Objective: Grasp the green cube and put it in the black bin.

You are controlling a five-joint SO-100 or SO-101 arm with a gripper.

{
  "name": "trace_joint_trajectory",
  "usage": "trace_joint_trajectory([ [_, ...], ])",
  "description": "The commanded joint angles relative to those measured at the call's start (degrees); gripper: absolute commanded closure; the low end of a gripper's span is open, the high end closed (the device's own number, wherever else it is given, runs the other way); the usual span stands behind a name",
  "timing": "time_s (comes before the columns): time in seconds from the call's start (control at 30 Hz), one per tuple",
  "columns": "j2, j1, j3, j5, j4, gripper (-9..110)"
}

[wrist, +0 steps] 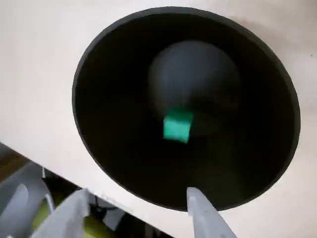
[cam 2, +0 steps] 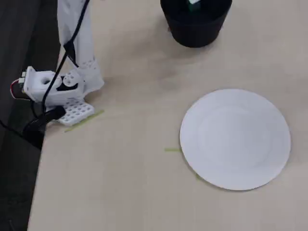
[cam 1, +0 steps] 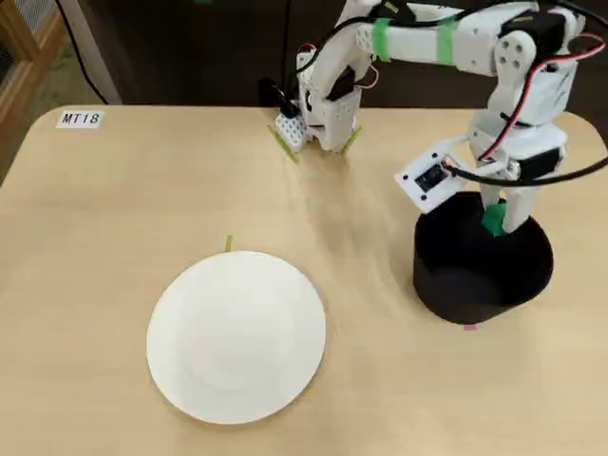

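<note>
The black bin [cam 1: 475,275] stands at the right of the table in a fixed view, and at the top edge of another fixed view [cam 2: 195,29]. In the wrist view I look straight down into the black bin [wrist: 109,99]. The small green cube [wrist: 177,125] is inside it, slightly blurred and free of my fingers. My gripper [wrist: 137,193] is open, and its two grey fingers [wrist: 203,213] stand wide apart over the near rim. In a fixed view my gripper [cam 1: 499,226] points down into the bin mouth, with the green cube [cam 1: 493,220] showing at its tip.
A flat white plate [cam 1: 237,332] lies at the front left, also seen in the other fixed view [cam 2: 236,139]. The arm's base [cam 1: 318,109] sits at the table's back edge. A short green tape strip [cam 1: 228,244] lies by the plate. A label "MT18" [cam 1: 79,119] is at the back left corner.
</note>
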Motion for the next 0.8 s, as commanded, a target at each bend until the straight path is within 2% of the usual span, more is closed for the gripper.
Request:
trace_joint_trajectory([
  [0.0, 0.6, -0.1, -0.3, -0.6, 0.1, 64],
  [0.03, 0.6, 0.0, -0.3, -0.7, 0.1, 65],
  [0.1, 0.5, 0.1, -0.3, 0.0, 0.1, 74],
  [0.17, 0.1, 0.7, -0.3, 3.0, 0.2, 102],
  [0.33, 4.2, 4.3, 1.7, 0.0, 4.7, 102],
  [0.4, 16.7, 9.2, 13.1, -2.1, -2.2, 102],
  [0.5, 43.8, 20.6, 40.3, -2.5, -22.2, 102],
  [0.53, 50.4, 24.8, 46.0, -3.1, -25.4, 102],
  [0.63, 64.1, 35.0, 56.8, -6.8, -28.7, 102],
  [0.77, 78.9, 38.8, 72.6, -8.0, -34.5, 102],
])
